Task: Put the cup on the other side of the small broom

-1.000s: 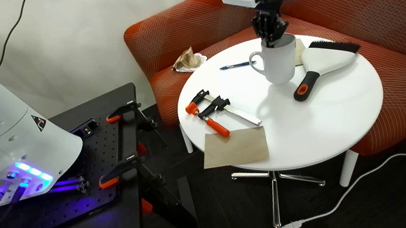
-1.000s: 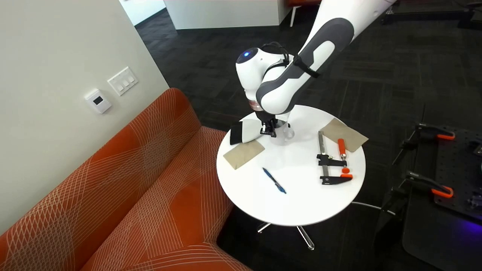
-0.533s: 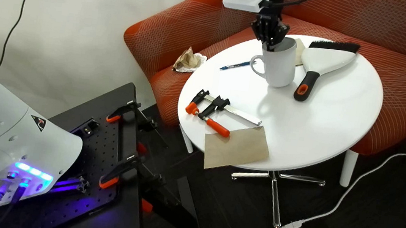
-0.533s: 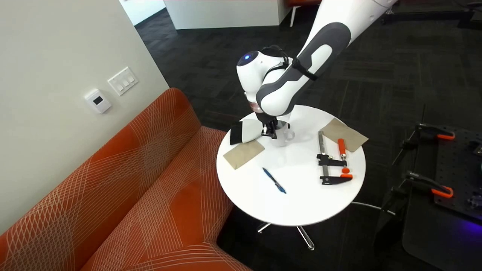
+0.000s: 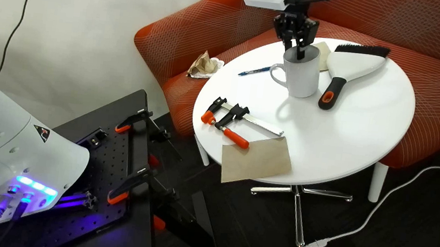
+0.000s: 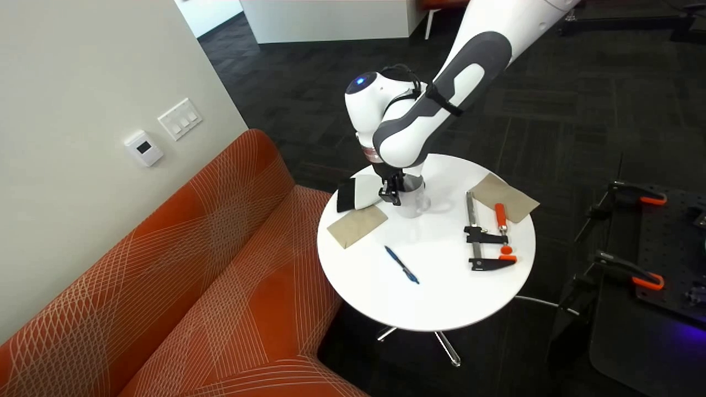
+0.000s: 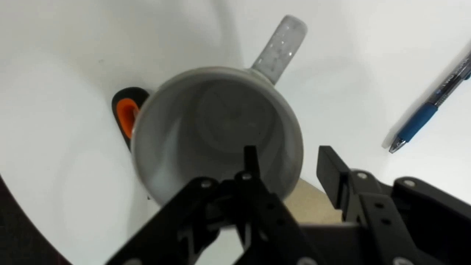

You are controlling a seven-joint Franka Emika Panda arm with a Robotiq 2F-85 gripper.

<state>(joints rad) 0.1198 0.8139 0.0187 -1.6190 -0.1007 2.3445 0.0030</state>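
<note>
Cup (image 5: 302, 80): apparently standing upright on the bench (image 5: 346, 142), just left of the small broom (image 5: 346, 69) in an exterior view; nothing is telling whether that side is wanted.
Cup's handle (image 7: 281, 48): pointing left there, away from the broom, leaving the far rim free for gripping.
Fingers (image 7: 333, 176): hanging apart, one inside the cup, one outside, its wall passing between; they are probably straddling it for gripping or releasing, which I cannot tell.
Broom's grip (image 5: 335, 89): reaching near, beside the cup, so a crossing cup is probably needing extra lift.
Clamp (image 5: 238, 111): lying near left, its red handle (image 5: 236, 138) resting on a brown sheet (image 5: 259, 163), perhaps weighting it down.
</note>
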